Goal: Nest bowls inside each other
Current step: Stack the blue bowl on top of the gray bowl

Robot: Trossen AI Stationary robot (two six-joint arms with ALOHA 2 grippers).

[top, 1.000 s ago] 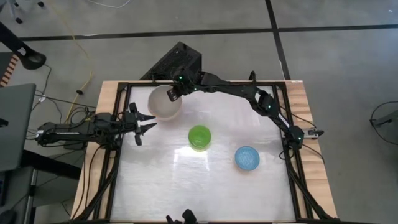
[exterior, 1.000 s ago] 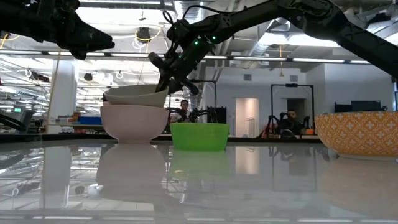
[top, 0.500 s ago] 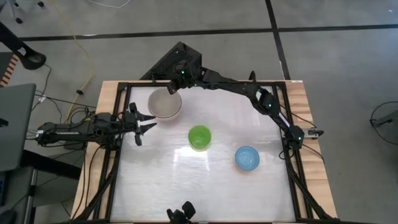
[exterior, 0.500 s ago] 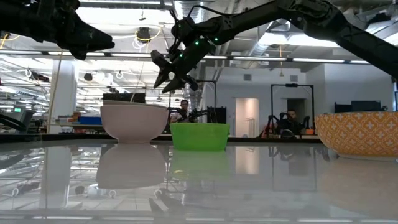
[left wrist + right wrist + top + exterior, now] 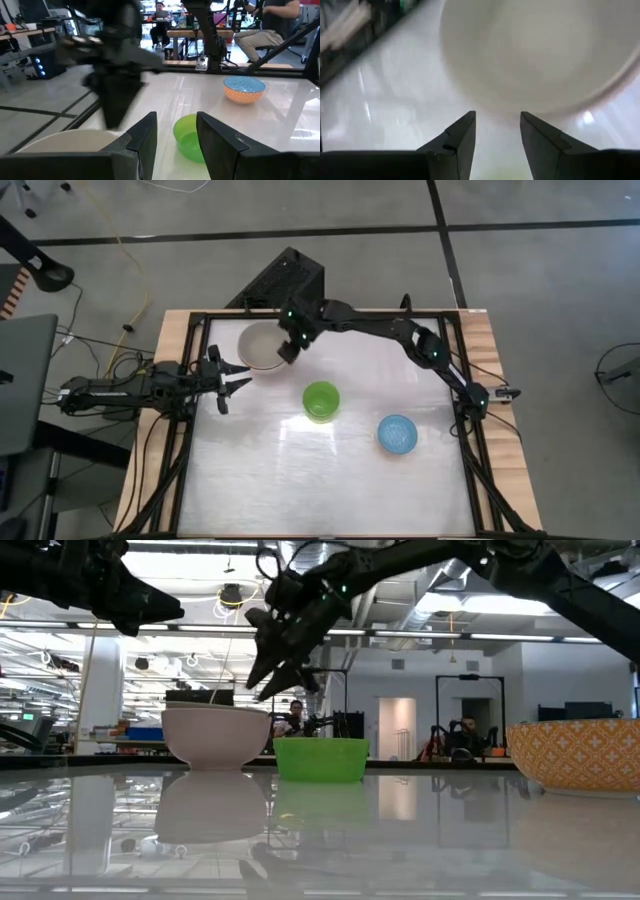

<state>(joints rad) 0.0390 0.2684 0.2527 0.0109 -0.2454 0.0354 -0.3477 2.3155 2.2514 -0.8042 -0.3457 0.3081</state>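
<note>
The salmon-pink bowl [image 5: 215, 737] stands on its base at the table's far left, with a pale bowl [image 5: 262, 346] sunk inside it. Its pale inside [image 5: 540, 55] fills the upper right of the right wrist view. My right gripper [image 5: 289, 351] hangs open above the stack's near right rim, pointing slantwise down, and touches nothing [image 5: 497, 125]. The green bowl [image 5: 321, 400] rests mid-table. The light blue bowl [image 5: 397, 434], orange-patterned outside [image 5: 580, 755], sits to the right. My left gripper [image 5: 236, 376] waits open at the left edge, level.
A black frame [image 5: 330, 312] runs round the white tabletop. A dark box [image 5: 285, 280] sits beyond the far edge. Bare tabletop [image 5: 320, 480] stretches across the near half. People sit in the room beyond the table [image 5: 270, 25].
My right gripper has opened and let go of the pale bowl's far right rim. The bowl, which sat tilted on top of the pink one, has dropped level inside it. The gripper has then swung toward the near edge over the stack, tipping and rolling.
</note>
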